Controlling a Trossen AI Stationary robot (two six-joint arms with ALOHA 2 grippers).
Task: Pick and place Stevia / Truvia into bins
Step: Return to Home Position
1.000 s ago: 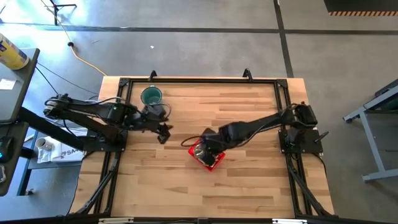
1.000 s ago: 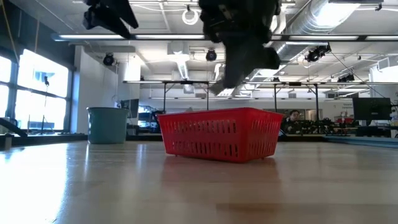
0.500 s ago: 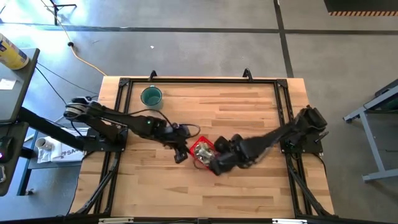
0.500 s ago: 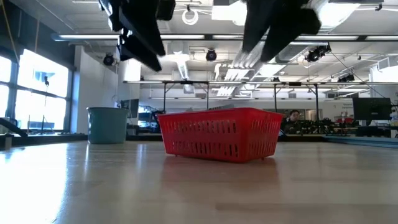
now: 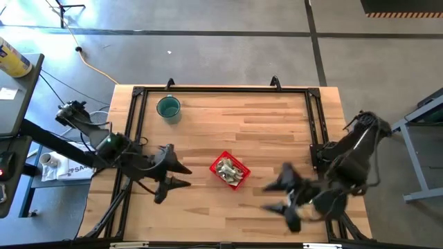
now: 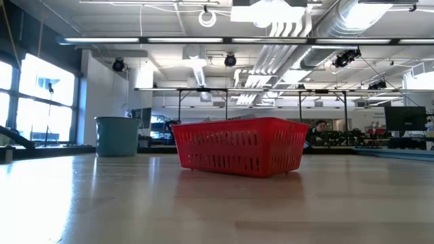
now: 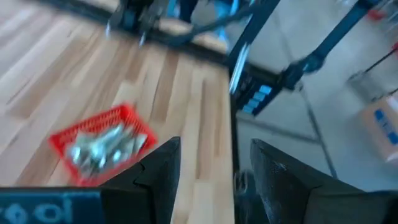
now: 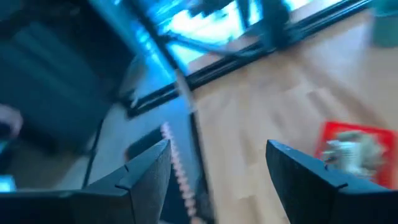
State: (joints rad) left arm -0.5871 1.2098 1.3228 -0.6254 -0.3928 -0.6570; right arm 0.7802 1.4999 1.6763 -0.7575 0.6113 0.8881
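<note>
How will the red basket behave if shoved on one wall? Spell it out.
Probably light: the red basket has thin, mesh-like plastic walls and holds only small pale sachets. It likely slides rather than tips, being low and wide on the smooth wooden table. Its walls may flex if squeezed.

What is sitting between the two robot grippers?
The red basket of packets sits between the left gripper and right gripper, shown in the high view.
</note>
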